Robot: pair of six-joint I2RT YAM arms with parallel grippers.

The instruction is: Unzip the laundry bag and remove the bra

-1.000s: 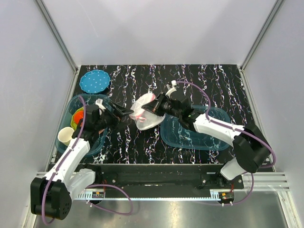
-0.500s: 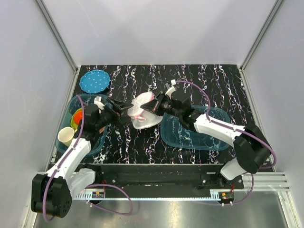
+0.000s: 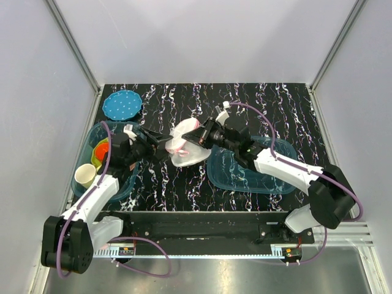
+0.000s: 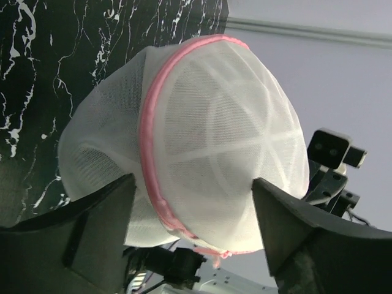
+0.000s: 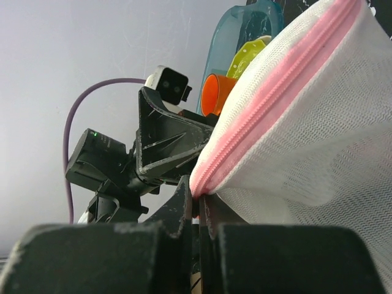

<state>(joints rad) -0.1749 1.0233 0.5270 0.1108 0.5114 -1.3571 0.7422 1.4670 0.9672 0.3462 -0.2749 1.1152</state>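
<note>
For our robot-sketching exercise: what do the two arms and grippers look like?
The left arm and right arm have white links, black joints and black bases. The left gripper and right gripper are black, each with two angular fingers. A purple cable loops along each arm.

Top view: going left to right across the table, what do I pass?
Left to right: cup → blue disc → laundry bag → right tray.
</note>
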